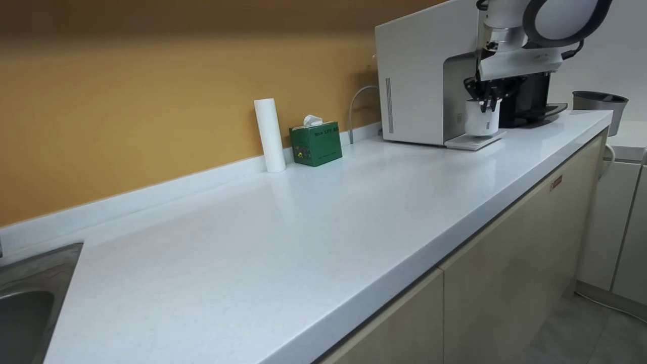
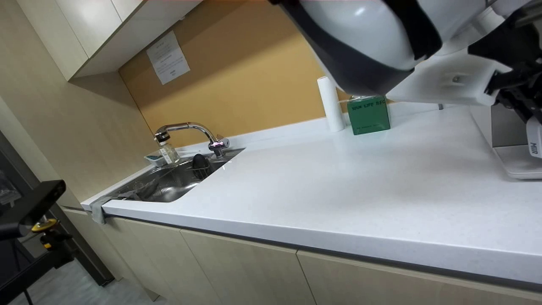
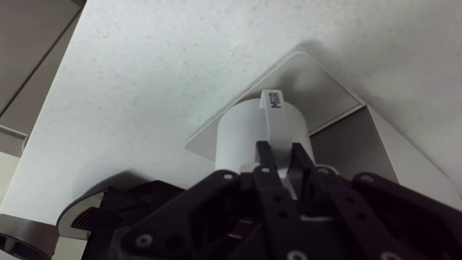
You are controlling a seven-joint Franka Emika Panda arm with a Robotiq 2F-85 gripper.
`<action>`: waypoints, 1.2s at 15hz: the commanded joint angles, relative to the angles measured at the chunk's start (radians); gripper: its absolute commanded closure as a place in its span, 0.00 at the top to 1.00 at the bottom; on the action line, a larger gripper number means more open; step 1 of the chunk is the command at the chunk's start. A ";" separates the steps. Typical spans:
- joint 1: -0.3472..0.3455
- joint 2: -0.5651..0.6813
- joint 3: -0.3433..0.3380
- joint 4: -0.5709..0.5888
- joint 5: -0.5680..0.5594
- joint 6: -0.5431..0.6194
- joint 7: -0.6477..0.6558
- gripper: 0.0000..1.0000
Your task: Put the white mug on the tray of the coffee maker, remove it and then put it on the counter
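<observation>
The white mug (image 1: 477, 120) is at the tray (image 1: 467, 143) of the coffee maker (image 1: 419, 86). It also shows at the right edge of an exterior view (image 2: 534, 137) and in the wrist view (image 3: 238, 133). It is upright, directly over the tray, with its base touching it or very close; I cannot tell which. My gripper (image 3: 278, 150) is shut on the mug's handle, a finger on each side. The gripper also shows in an exterior view (image 1: 488, 103). The tray shows around the mug in the wrist view (image 3: 317, 90). The counter (image 1: 303, 227) runs in front. The mug's inside is hidden.
A black unit with a rounded ledge (image 3: 104, 216) stands beside the mug. A green tissue box (image 1: 317, 145) and a tall white cylinder (image 1: 270, 136) stand by the backsplash. A sink (image 2: 178, 186) with a tap is at the counter's far end. A grey bin (image 1: 601, 103) stands beyond.
</observation>
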 commanded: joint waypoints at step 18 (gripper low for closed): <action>-0.005 0.062 0.015 0.085 0.044 -0.019 -0.061 0.62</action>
